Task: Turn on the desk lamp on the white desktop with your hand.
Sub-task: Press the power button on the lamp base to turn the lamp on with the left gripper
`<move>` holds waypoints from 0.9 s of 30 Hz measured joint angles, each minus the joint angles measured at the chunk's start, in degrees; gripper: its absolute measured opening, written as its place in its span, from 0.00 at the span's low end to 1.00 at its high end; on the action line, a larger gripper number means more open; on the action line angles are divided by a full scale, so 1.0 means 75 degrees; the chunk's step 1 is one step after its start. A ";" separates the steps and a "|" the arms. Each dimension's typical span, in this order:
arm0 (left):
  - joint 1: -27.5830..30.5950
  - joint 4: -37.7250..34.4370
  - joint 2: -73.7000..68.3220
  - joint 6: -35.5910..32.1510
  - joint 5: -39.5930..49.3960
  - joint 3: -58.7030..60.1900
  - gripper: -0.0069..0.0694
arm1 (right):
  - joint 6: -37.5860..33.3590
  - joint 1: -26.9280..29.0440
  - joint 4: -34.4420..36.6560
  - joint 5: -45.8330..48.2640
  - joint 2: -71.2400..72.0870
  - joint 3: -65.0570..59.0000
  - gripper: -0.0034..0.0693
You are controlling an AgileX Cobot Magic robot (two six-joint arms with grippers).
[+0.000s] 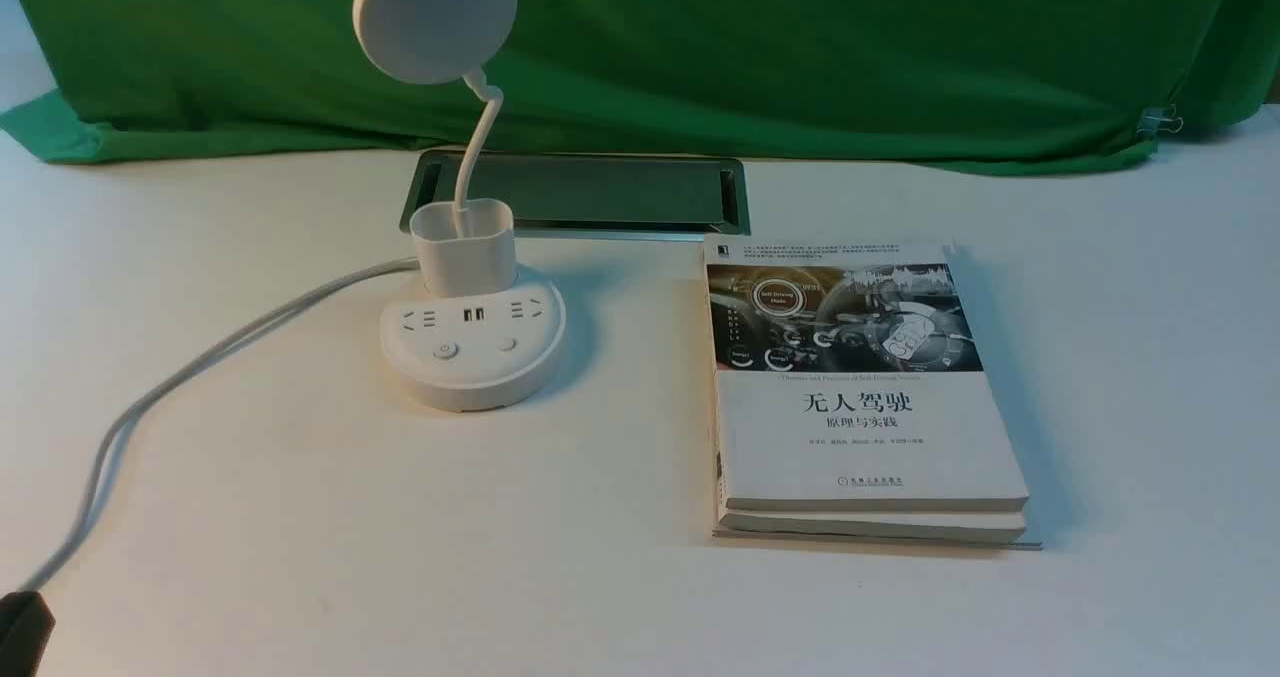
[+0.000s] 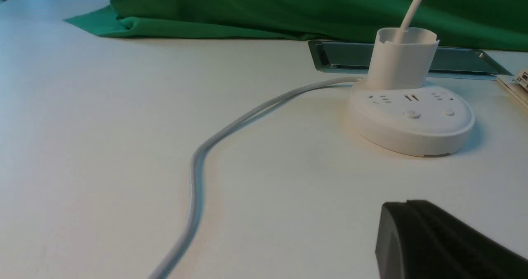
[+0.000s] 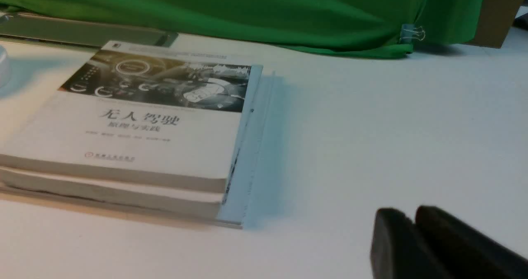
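The white desk lamp point(image 1: 472, 342) stands on the white desktop point(image 1: 300, 497), left of centre, in front of the silver-framed hatch point(image 1: 590, 192). Its disc head point(image 1: 435, 17) looks unlit. Two round buttons point(image 1: 446, 350) sit on the front of the base. In the left wrist view the lamp base point(image 2: 412, 122) lies well ahead of my left gripper point(image 2: 406, 207), whose black fingers are pressed together and empty. In the front view only a black corner of the left gripper point(image 1: 20, 632) shows, at the bottom left. My right gripper point(image 3: 412, 219) is partly open and empty, low over bare table to the right of the books.
A stack of two white books point(image 1: 860, 387) lies right of the lamp; it also shows in the right wrist view point(image 3: 136, 126). The lamp's grey cable point(image 1: 200, 357) runs from the base to the front left edge. A green cloth point(image 1: 800, 47) covers the back.
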State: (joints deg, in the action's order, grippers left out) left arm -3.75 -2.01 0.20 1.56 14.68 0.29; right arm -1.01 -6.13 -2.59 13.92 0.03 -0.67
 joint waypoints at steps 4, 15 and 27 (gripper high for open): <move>0.0000 0.0000 0.0000 0.0000 0.0000 0.0000 0.09 | 0.0000 0.0000 0.0000 0.0000 0.0000 0.0000 0.24; 0.0000 0.0000 0.0000 0.0000 0.0000 0.0000 0.09 | 0.0000 0.0000 0.0000 0.0000 0.0000 0.0000 0.27; 0.0000 0.0000 0.0000 0.0000 0.0000 0.0000 0.09 | 0.0000 0.0000 0.0000 0.0008 0.0000 0.0000 0.31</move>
State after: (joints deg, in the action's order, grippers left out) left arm -3.75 -2.01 0.20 1.56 14.68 0.29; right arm -1.01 -6.13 -2.59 13.98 0.03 -0.67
